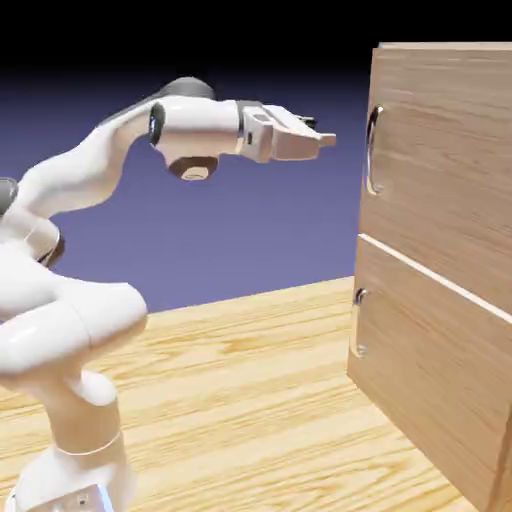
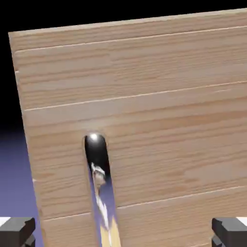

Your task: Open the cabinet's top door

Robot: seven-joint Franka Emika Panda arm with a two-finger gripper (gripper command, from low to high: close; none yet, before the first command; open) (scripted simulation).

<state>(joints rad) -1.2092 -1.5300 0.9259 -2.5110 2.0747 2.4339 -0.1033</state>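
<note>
Spread wide and gripping nothing, the two-finger gripper's jaws [image 1: 324, 132] point toward three o'clock in the exterior view, well apart from the curved silver bar handle [image 1: 373, 150] on the top door [image 1: 440, 165]. That door sits at two to three o'clock in the frame, closed on the wood-grain cabinet [image 1: 440, 46], above the lower door [image 1: 430, 355] with its shorter metal handle [image 1: 358, 322] at four o'clock. The white Franka Panda arm [image 1: 90, 170] rises from seven o'clock, beside the cabinet, over the light wood-grain tabletop [image 1: 230, 400]. In the hand view, grey fingertips show at seven and five o'clock, far apart, with the reflective bar handle running between them from near the centre down to six o'clock; the top door's wood grain fills most of the frame.
</note>
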